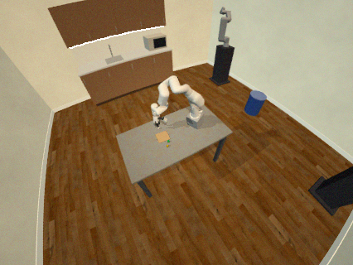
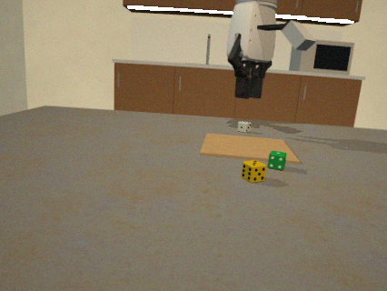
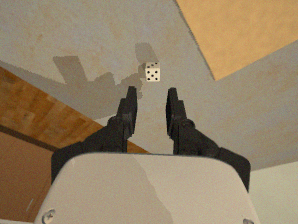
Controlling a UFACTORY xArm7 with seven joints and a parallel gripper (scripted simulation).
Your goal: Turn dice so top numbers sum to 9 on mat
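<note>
The white die point(image 2: 244, 126) point(image 3: 152, 73) lies below the raised jaws point(image 2: 249, 87); they stand partly open, gripping nothing.

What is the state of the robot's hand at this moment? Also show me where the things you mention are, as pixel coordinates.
Hand point(image 2: 249, 97) point(image 3: 151, 97): partly open, holding nothing, raised above the table point(image 2: 136, 205) point(image 3: 240, 110).

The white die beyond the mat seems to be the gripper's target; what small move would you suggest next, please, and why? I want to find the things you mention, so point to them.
I would probably lower the gripper point(image 2: 249, 97) point(image 3: 151, 97) toward the white die point(image 2: 244, 126) point(image 3: 153, 74), adjusting sideways as needed: its parted fingers hang above the table, and that die sits off the mat point(image 1: 162, 137) point(image 2: 247, 146) point(image 3: 240, 35).
</note>
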